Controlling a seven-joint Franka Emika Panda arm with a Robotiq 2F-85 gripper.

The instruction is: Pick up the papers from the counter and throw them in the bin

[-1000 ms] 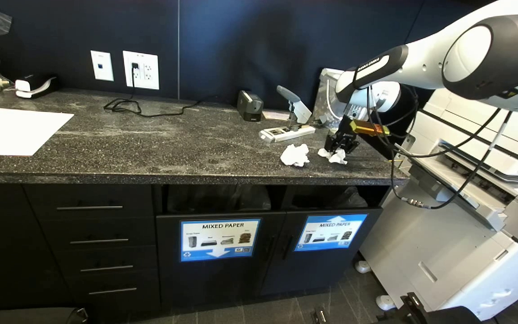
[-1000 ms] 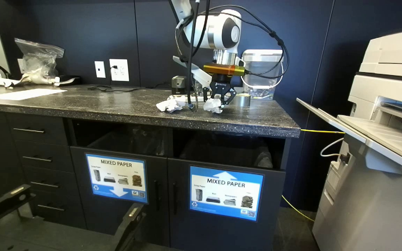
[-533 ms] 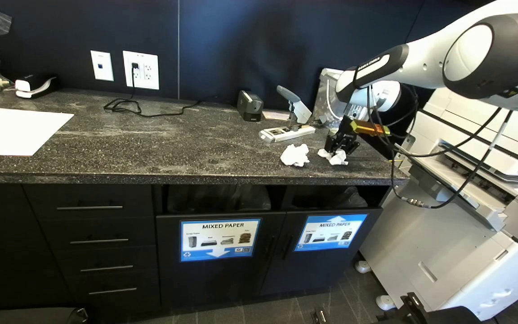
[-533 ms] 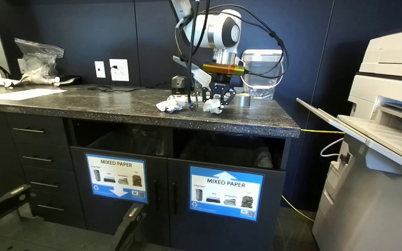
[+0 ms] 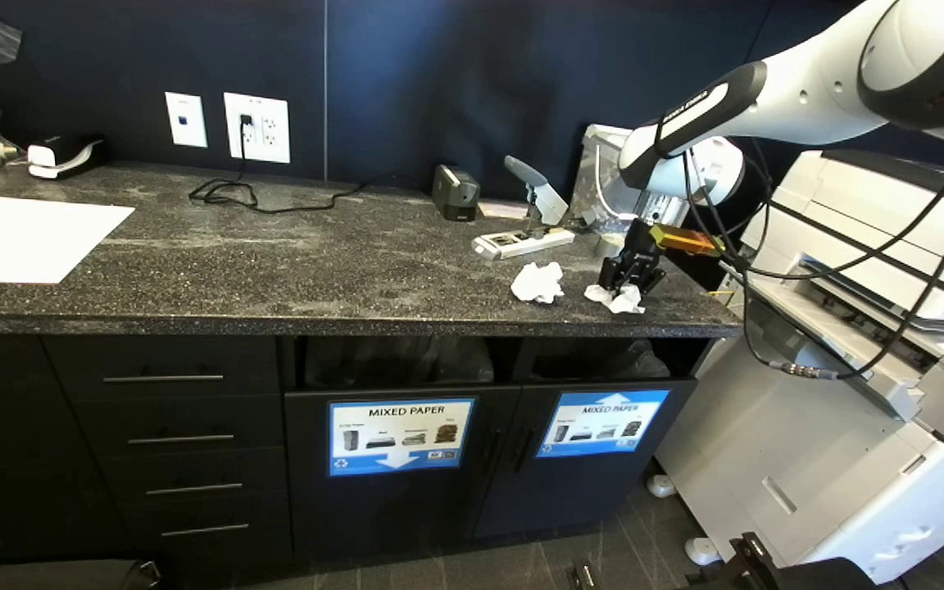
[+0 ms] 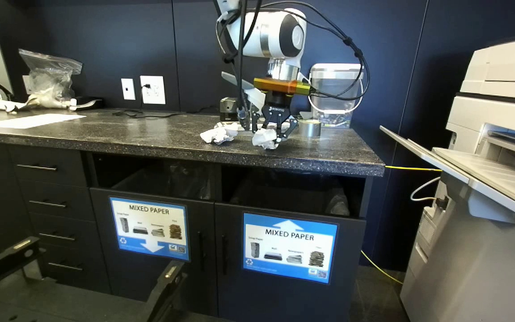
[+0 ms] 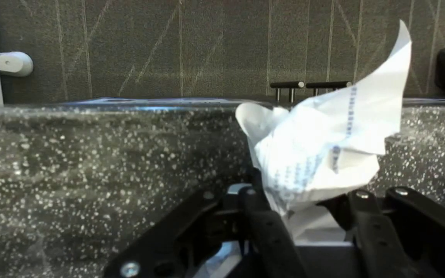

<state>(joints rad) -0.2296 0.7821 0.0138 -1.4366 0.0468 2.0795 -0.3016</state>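
Observation:
Two crumpled white papers are on or over the dark speckled counter (image 5: 316, 262). My gripper (image 6: 272, 132) is shut on the right-hand paper (image 5: 624, 301), low near the counter's front edge; I cannot tell whether it touches the surface. In the wrist view the held paper (image 7: 323, 146), with blue print on it, sticks out past the dark fingers (image 7: 272, 231) and partly hides them. The loose paper (image 6: 218, 133) lies to the left, apart from the gripper. Below the counter, a bin (image 6: 284, 194) with a clear liner shows in the right open slot, above a MIXED PAPER sign.
A similar slot (image 6: 163, 179) with a liner sits to the left. Behind the gripper stand a raised stapler-like tool (image 5: 525, 238), a black box (image 5: 456, 193), a tape roll (image 6: 310, 128) and a clear bucket (image 6: 335, 96). A white printer (image 5: 816, 426) stands right; a flat sheet (image 5: 29, 238) lies far left.
Over the last half second my gripper has shifted toward the counter's front edge, and the paper in it has moved along. The loose paper has stayed put.

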